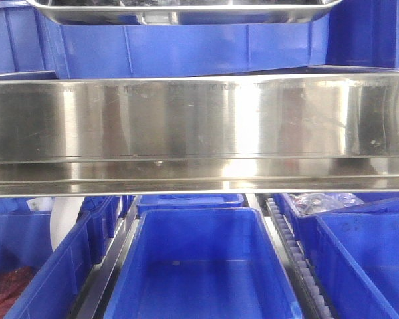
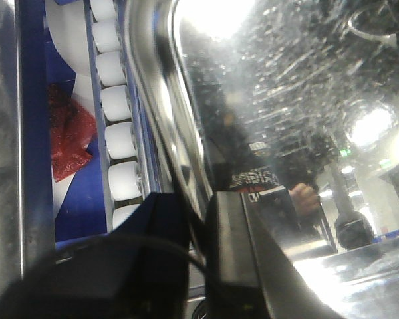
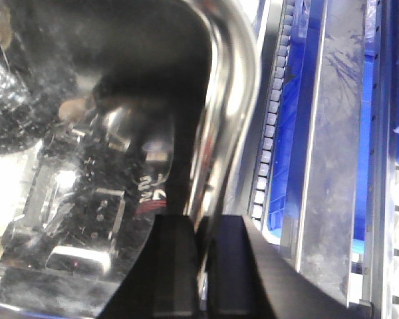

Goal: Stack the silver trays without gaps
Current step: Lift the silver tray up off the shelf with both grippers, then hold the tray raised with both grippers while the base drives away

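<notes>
A silver tray [image 1: 186,10] shows along the top edge of the front view, above a blue bin; neither gripper appears in that view. In the left wrist view, my left gripper [image 2: 201,229] is shut on the left rim of a silver tray [image 2: 286,100], one finger [image 2: 236,246] inside the scuffed, shiny bottom and the other outside. On the opposite side, my right gripper [image 3: 201,262] is shut on the tray's rounded right rim [image 3: 229,100], with the wall pinched between the two black fingers [image 3: 175,266]. Whether another tray lies underneath cannot be seen.
A long brushed-steel rail [image 1: 199,126] with a rivet crosses the front view. Blue plastic bins [image 1: 199,266] stand below it, and another blue bin [image 1: 186,46] behind. White roller tracks [image 2: 120,139] and a red bag [image 2: 70,133] lie left of the tray; rollers [image 3: 274,113] and steel frame right.
</notes>
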`<action>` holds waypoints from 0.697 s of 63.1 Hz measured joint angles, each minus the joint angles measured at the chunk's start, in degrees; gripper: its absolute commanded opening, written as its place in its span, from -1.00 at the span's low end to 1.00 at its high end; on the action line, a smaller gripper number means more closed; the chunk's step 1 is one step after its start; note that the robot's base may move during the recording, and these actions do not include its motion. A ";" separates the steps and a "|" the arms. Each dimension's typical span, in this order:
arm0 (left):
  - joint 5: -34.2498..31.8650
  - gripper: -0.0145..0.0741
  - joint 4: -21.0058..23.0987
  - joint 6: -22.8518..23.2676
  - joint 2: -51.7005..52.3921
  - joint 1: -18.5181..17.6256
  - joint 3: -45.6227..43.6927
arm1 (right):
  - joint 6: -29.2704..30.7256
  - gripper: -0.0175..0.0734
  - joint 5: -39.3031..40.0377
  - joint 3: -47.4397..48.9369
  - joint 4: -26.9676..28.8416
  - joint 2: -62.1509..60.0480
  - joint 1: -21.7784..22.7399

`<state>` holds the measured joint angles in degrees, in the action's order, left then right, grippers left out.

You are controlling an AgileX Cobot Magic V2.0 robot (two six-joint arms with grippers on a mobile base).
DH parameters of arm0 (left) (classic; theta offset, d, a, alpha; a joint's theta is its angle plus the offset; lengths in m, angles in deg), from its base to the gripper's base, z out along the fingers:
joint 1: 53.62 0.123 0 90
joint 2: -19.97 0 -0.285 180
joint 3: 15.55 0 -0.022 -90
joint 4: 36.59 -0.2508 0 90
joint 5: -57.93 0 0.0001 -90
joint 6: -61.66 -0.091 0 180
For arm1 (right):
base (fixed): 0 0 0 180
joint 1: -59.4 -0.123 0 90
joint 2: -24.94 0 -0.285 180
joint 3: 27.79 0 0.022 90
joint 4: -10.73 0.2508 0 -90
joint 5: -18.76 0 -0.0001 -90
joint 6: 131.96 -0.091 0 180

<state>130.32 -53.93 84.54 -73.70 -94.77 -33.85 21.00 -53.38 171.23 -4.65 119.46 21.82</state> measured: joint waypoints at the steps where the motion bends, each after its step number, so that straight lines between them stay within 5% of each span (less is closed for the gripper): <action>1: 0.00 -0.77 0.00 0.00 0.00 0.00 0.00 | 0.00 -0.49 0.00 0.00 0.00 0.00 0.00; 44: 0.00 -0.77 -0.57 0.00 -0.10 0.00 0.00 | 0.00 -0.49 0.00 0.00 -0.04 0.00 -0.13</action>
<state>130.32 -54.50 84.54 -73.80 -94.77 -33.85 21.00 -53.38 171.23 -4.69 119.46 21.69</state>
